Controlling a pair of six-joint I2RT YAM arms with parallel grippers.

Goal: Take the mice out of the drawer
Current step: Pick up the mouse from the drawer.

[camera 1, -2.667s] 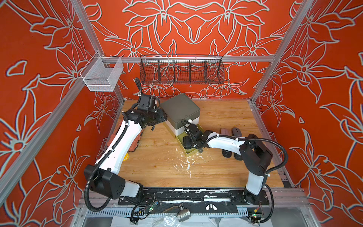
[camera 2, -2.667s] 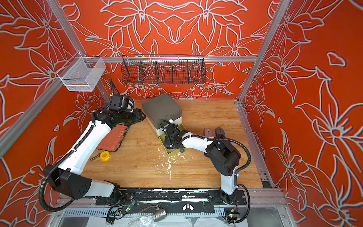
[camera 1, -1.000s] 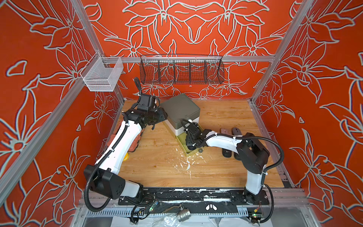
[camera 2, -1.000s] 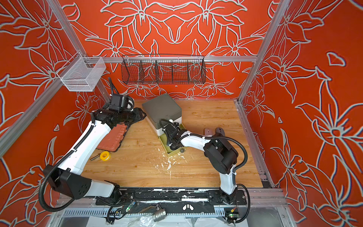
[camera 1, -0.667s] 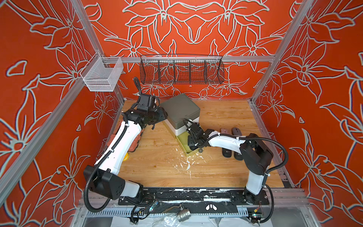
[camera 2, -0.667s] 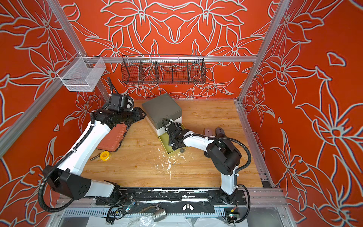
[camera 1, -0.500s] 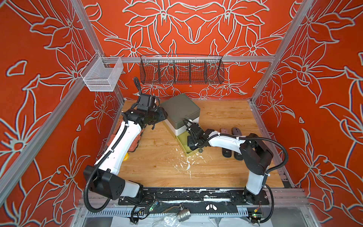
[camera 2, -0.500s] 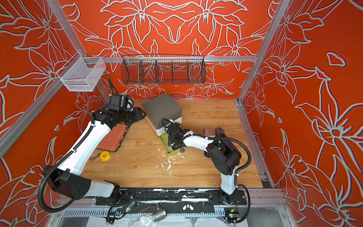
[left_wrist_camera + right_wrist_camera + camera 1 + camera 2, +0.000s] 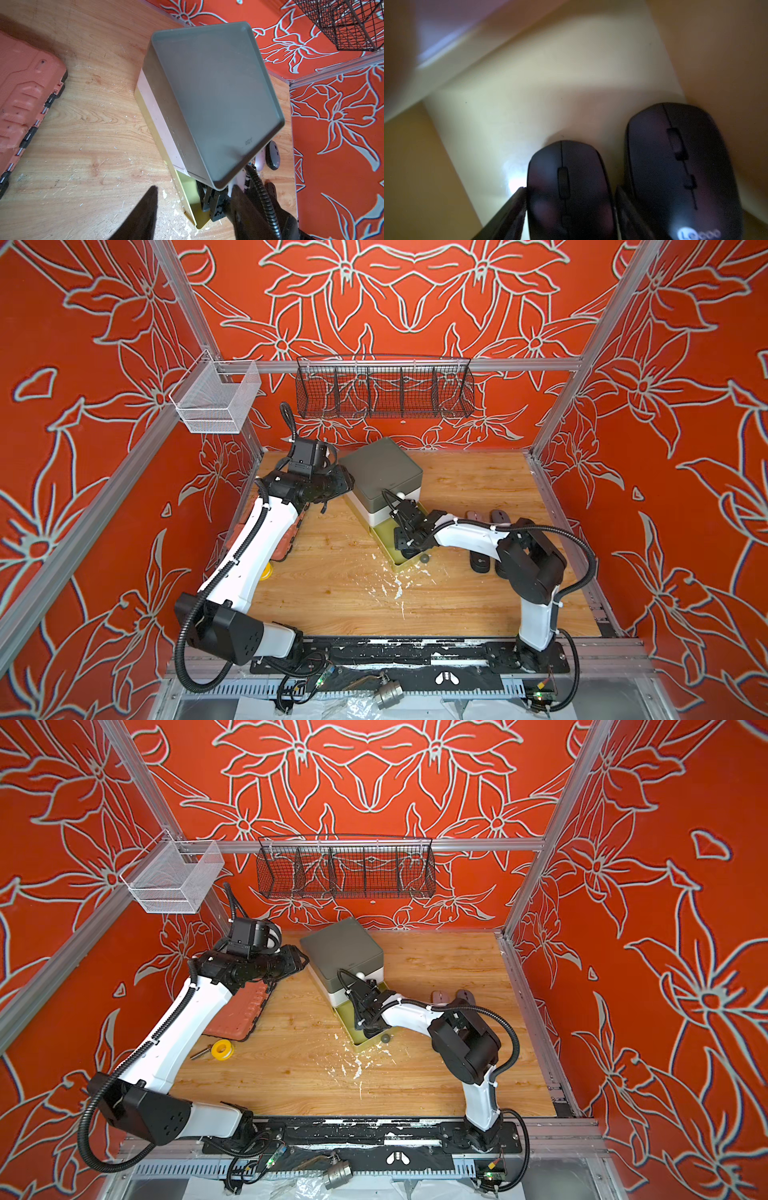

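Closing on a black mouse (image 9: 566, 162) is the step in hand, as we judge it. Our right gripper (image 9: 569, 188) is down inside the pale yellow-green drawer (image 9: 529, 99), the lowest one of the drawer unit (image 9: 380, 472), which stands toward the far edge of the bench (image 9: 332, 597). Its jaws stand apart on both sides of that mouse, very close to its flanks. Whether they already press it, we cannot tell. A second black mouse (image 9: 679, 166) with a pale logo lies just beside it, and one finger (image 9: 624, 209) is in the narrow gap between the two.

To do this well, we think the jaws should close slowly and evenly, so that the smooth rounded shell does not squeeze out forward. Before lifting, we want to be sure that the finger in the gap does not catch the neighbour and drag it. The lift should then go up through the drawer's open front part, because the upper drawers hang over the back part.

Our left gripper (image 9: 347, 485) is beside the left side of the unit's top, with jaws open and empty. It could steady the unit if the drawer pulls.

A dusty pink mouse (image 9: 473, 516) and a dark grey mouse (image 9: 498, 515) lie on the bench to the right of the unit, so a free place near them looks good for setting down.
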